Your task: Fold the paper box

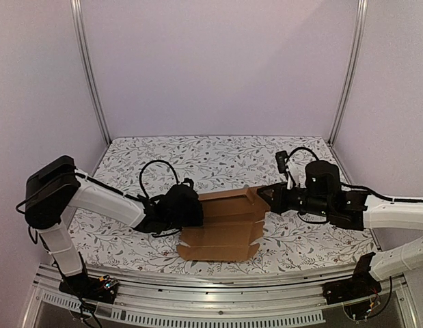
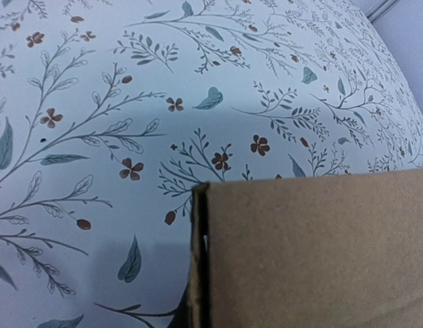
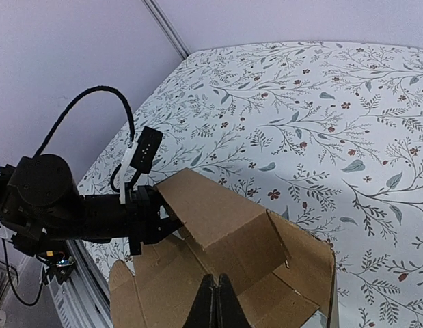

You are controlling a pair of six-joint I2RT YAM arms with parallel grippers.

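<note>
Brown paper box (image 1: pixel 225 229), edges meeting left gripper (image 1: pixel 197 208), right gripper (image 1: pixel 263 193), table (image 1: pixel 197 154) beyond

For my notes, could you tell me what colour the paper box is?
The paper box is plain brown; left wrist view.

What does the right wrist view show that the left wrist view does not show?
Only the right wrist view: the left claw at a raised flap of the paper box, and the right claw, shut, before the box. Only the left wrist view: a close look at one folded corner edge of the box. Both: the brown cardboard and the flowered table cover.
</note>
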